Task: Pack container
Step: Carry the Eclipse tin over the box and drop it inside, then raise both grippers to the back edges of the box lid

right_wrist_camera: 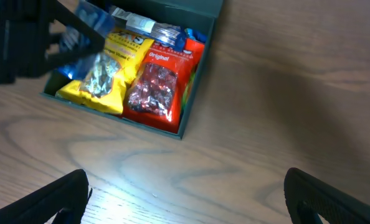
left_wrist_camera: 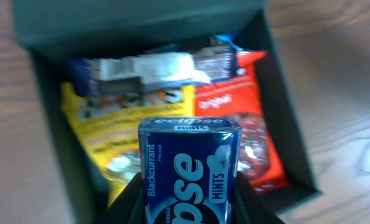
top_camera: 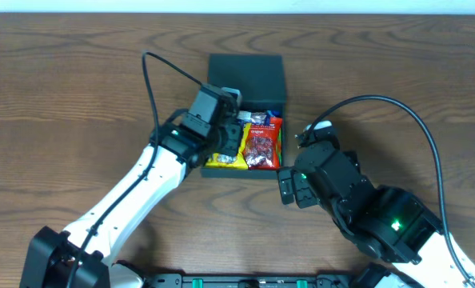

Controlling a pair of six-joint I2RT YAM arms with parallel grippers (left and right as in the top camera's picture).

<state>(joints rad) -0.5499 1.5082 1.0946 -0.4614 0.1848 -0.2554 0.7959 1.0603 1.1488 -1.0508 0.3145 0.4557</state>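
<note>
The dark teal container (top_camera: 273, 174) stands open at the table's middle, its lid (top_camera: 246, 77) laid back behind it. It also shows in the left wrist view (left_wrist_camera: 291, 130) and the right wrist view (right_wrist_camera: 191, 102). Inside lie a yellow packet (top_camera: 225, 162), a red packet (top_camera: 261, 149) and a blue-and-white packet (left_wrist_camera: 154, 65). My left gripper (left_wrist_camera: 188, 186) is shut on a blue Eclipse mints tin (left_wrist_camera: 190, 168) and holds it above the container's front left part. My right gripper (right_wrist_camera: 188, 193) is open and empty over bare wood, to the container's right front.
The wooden table (top_camera: 69, 96) surrounds the container. Black cables arc over the table from both arms (top_camera: 151, 88). The right arm's body (top_camera: 357, 204) sits at the front right.
</note>
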